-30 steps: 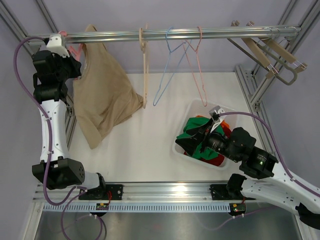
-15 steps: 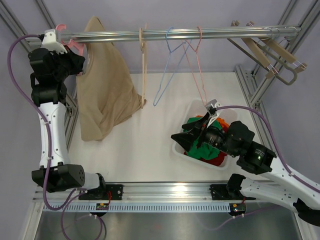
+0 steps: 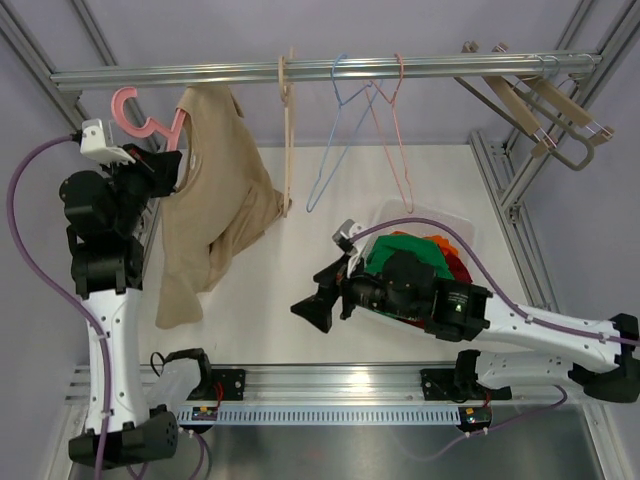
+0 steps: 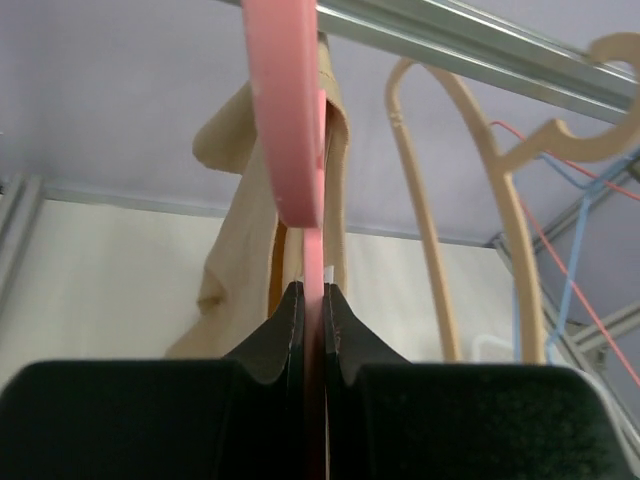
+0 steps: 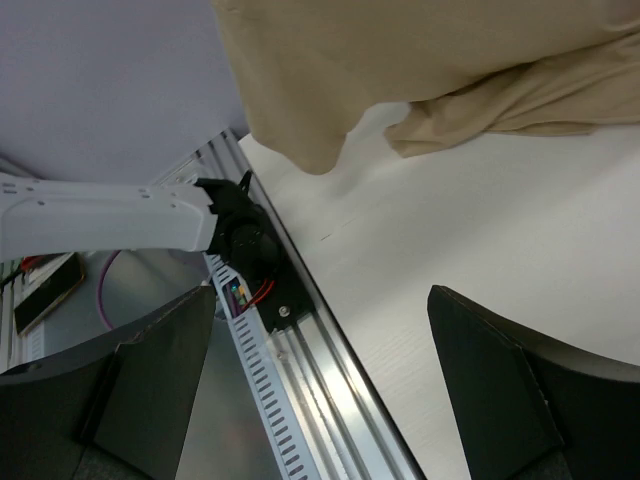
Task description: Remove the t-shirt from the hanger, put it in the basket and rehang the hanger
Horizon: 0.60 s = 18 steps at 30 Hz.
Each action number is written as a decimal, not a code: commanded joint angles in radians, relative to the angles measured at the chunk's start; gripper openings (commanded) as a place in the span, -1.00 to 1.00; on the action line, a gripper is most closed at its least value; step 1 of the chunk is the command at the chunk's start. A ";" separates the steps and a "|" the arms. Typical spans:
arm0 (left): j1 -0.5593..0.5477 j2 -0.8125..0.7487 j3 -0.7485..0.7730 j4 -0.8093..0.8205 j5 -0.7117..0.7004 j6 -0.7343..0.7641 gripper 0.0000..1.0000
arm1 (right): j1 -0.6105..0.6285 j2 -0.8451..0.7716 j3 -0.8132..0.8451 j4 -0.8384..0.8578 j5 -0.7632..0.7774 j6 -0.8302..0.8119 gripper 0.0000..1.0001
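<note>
A pink hanger (image 3: 131, 107) hangs clear of the metal rail (image 3: 330, 70), below and in front of it. My left gripper (image 3: 170, 156) is shut on its shoulder bar. In the left wrist view the pink hanger (image 4: 290, 120) runs up from my pinched left gripper (image 4: 313, 300). The tan t-shirt (image 3: 215, 200) still drapes from the hanger, its lower end hanging above the table. Over the middle of the table my right gripper (image 3: 320, 305) stands open, facing left toward the t-shirt. The right wrist view shows the t-shirt's hem (image 5: 420, 70) beyond my right gripper (image 5: 330, 400), nothing between its fingers (image 5: 150, 380).
On the rail hang a wooden hanger (image 3: 289, 130), a blue wire hanger (image 3: 335, 140) and a pink wire hanger (image 3: 396, 130). More hangers (image 3: 540, 110) crowd the right end. A clear bin (image 3: 455, 222) of coloured clothes sits right of centre. The left arm's base (image 5: 235, 235) is by the near rail.
The left gripper lifted the pink hanger off the rail and brought it nearer, the t-shirt swinging with it. The right arm left the bin, swept left and opened wider.
</note>
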 commanded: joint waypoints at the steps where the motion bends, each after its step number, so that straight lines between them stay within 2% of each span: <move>1: -0.014 -0.152 -0.087 0.143 -0.010 -0.177 -1.00 | 0.123 0.095 0.103 0.086 0.111 -0.070 0.95; 2: -0.015 -0.187 -0.112 0.143 -0.010 -0.178 -1.00 | 0.123 0.118 0.118 0.098 0.117 -0.072 0.95; 5: -0.014 -0.322 -0.195 0.143 -0.018 -0.320 -1.00 | 0.213 0.258 0.212 0.143 0.155 -0.086 0.97; 6: -0.015 -0.356 -0.209 0.143 -0.021 -0.348 -1.00 | 0.235 0.258 0.212 0.143 0.155 -0.092 0.98; 10: -0.014 -0.485 -0.236 0.142 -0.041 -0.477 -1.00 | 0.346 0.423 0.319 0.210 0.249 -0.121 0.99; 16: -0.014 -0.560 -0.109 0.039 -0.045 -0.544 -1.00 | 0.451 0.586 0.402 0.270 0.414 -0.153 0.99; 18: -0.015 -0.580 -0.076 0.021 -0.047 -0.551 -1.00 | 0.474 0.605 0.415 0.278 0.447 -0.173 0.89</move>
